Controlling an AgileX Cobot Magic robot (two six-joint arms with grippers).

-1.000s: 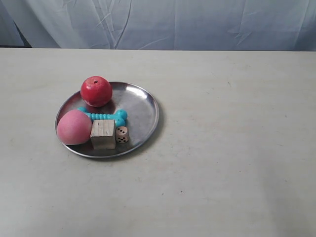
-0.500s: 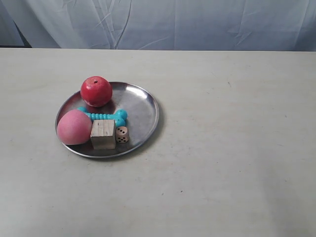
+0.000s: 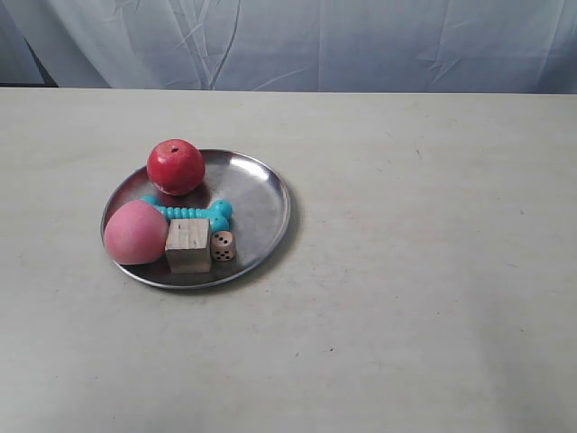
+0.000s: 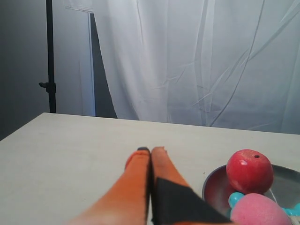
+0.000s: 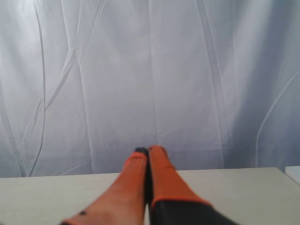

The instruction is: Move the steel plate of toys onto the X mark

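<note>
- I am looking at my left gripper point(image 4: 151, 150) first. Its two orange fingers are pressing tight together, and they are holding nothing.
- My right gripper point(image 5: 147, 149) is doing the same. Its orange fingers are squeezing shut on nothing, and it is pointing over the table at the curtain.
- The table point(image 3: 433, 271) is lying pale and flat under everything.
- I am seeing a tiny dark speck point(image 3: 331, 350) on the near part of the table. It is too small for me to tell if it is the X mark.
- The steel plate point(image 3: 257, 203) is sitting flat on the table, in the left half of the exterior view, well apart from that speck.
- All the toys are sitting inside the plate.
- The wooden cube point(image 3: 187, 244) is standing at the near side of the plate, and the little die point(image 3: 223, 245) is sitting just beside it.
- The pink ball point(image 3: 135, 232) is leaning against the other side of the cube, by the plate's rim.
- The blue bone point(image 3: 194, 213) is lying behind the cube and the die.
- The red ball point(image 3: 176, 166) is resting at the far side of the plate.
- In the left wrist view, the plate is showing near my left gripper, but the gripper is not touching it.
- The white curtain point(image 3: 361, 45) is hanging behind the far edge of the table.
- A dark pole point(image 4: 49, 70) is standing beside the curtain.
</note>
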